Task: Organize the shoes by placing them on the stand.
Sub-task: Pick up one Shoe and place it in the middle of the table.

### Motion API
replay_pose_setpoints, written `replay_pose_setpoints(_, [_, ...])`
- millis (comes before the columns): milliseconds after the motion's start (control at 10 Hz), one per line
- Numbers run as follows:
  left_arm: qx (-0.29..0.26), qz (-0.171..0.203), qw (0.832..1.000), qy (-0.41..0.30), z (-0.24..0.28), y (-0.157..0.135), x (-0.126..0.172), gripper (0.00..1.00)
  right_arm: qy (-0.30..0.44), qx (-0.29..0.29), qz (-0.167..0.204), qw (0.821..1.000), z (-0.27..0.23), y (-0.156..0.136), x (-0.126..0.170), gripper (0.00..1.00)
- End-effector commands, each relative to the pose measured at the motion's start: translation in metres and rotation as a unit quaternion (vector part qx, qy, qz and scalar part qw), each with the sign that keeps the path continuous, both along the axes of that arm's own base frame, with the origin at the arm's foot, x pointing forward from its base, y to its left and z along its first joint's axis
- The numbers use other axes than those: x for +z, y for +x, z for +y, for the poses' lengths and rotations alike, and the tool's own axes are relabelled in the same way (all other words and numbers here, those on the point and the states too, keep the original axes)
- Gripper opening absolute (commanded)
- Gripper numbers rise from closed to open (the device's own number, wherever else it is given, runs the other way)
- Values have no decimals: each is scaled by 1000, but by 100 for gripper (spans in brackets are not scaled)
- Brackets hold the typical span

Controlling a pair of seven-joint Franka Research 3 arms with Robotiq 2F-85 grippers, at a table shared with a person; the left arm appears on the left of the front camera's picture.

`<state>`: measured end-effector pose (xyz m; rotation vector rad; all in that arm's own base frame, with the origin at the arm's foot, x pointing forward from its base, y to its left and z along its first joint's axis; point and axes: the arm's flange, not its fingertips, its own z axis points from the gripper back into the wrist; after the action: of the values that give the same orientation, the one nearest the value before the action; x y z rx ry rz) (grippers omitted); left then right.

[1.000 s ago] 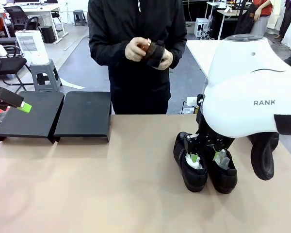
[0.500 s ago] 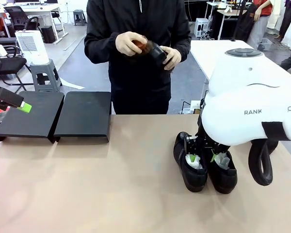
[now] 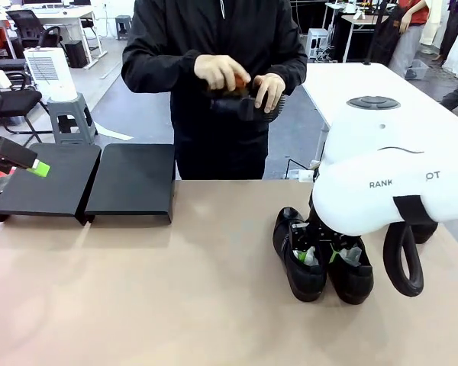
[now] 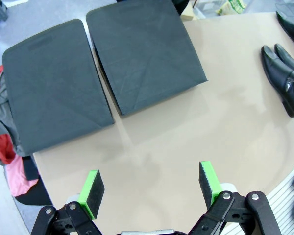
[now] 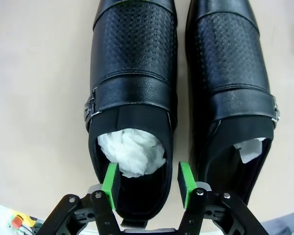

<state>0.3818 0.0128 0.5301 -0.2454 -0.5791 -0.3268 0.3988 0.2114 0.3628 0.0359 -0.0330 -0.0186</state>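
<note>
We see the right end effector (image 5: 148,178) straddling the collar wall of one dress shoe (image 5: 132,73), jaws apart for pinching, while the left end effector (image 4: 152,188) hangs open.

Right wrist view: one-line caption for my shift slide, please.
Right gripper open over the heel of a paper-stuffed black shoe, second shoe beside it on the tan table.

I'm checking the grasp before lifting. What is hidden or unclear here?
Right wrist view: whether the right gripper's pads touch the shoe below.
Front view: the right arm covers one shoe's toe.
Front view: the person's hands cover most of the dark thing they hold.
Left wrist view: the right edge cuts off what looks like a third shoe.
</note>
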Motion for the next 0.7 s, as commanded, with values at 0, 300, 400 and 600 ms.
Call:
replay_pose_setpoints(0, [-2,0,1000,-8,2,-1,0,100,-3,-11,-7,1000,2,7,-9,63])
replay_pose_setpoints(300, [-2,0,1000,-8,2,-1,0,100,-17,-12,-9,1000,5,10,-20,57])
replay_pose_setpoints(400, [-2,0,1000,-8,2,-1,0,100,-26,-8,-10,1000,7,11,-21,38])
replay_pose_setpoints(600, [-2,0,1000,-8,2,-1,0,100,-33,-5,-5,999,8,13,-23,0])
